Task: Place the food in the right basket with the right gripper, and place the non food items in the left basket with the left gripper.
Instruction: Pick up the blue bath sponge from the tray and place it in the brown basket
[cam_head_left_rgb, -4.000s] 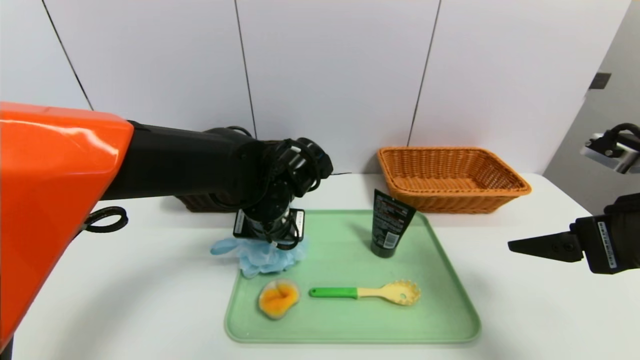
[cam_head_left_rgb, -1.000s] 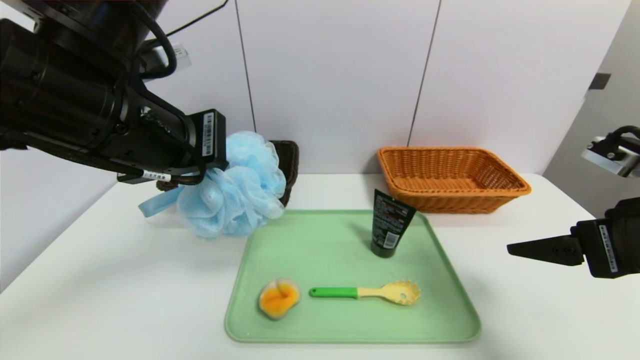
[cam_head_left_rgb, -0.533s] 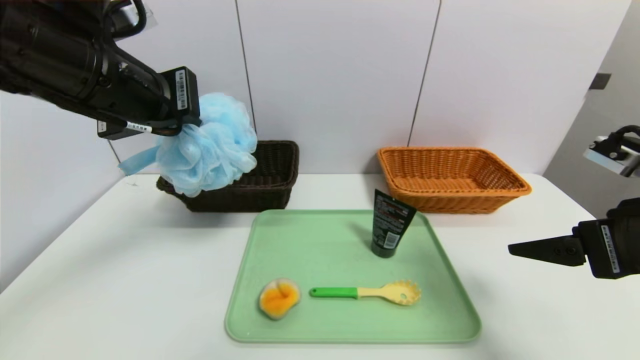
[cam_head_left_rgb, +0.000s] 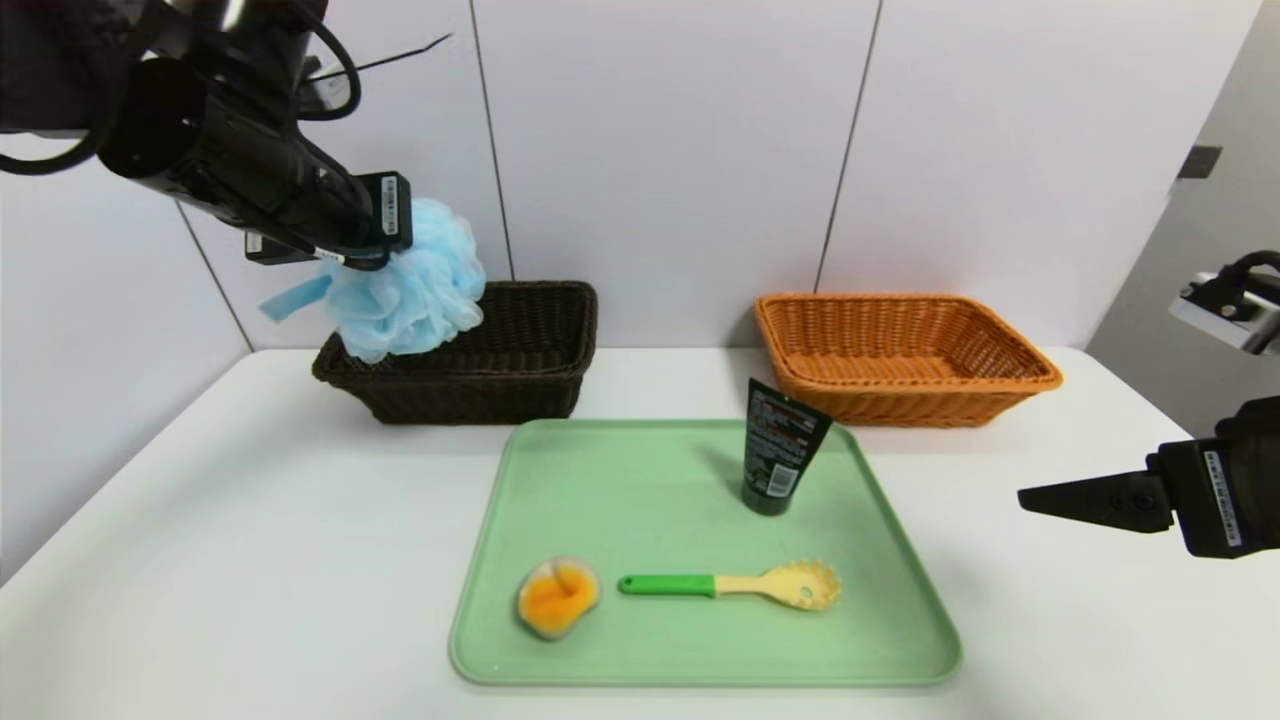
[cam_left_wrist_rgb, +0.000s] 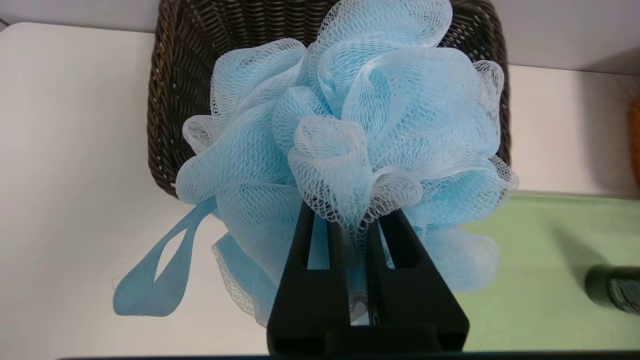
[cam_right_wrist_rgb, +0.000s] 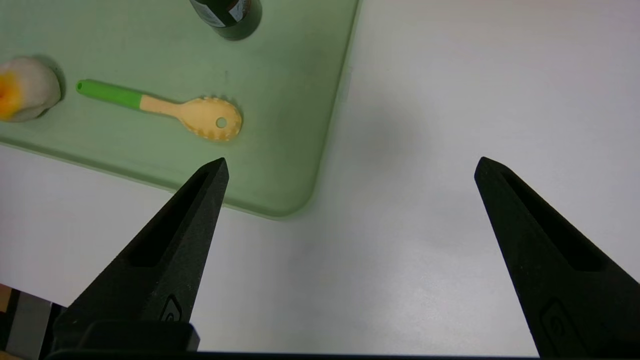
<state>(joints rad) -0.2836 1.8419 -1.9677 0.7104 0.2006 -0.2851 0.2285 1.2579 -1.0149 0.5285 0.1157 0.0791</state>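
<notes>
— Head view, upper left: what fills your left gripper (cam_head_left_rgb: 385, 262)?
— A frilly blue mesh bath pouf (cam_head_left_rgb: 410, 285), pinched tight, hanging over the dark wicker basket (cam_head_left_rgb: 520, 370), its near rim.
— And your right gripper (cam_right_wrist_rgb: 350, 167)?
— Spread wide, nothing in it, above bare white table (cam_right_wrist_rgb: 450, 125) beside the smooth green tray (cam_right_wrist_rgb: 300, 150).
</notes>
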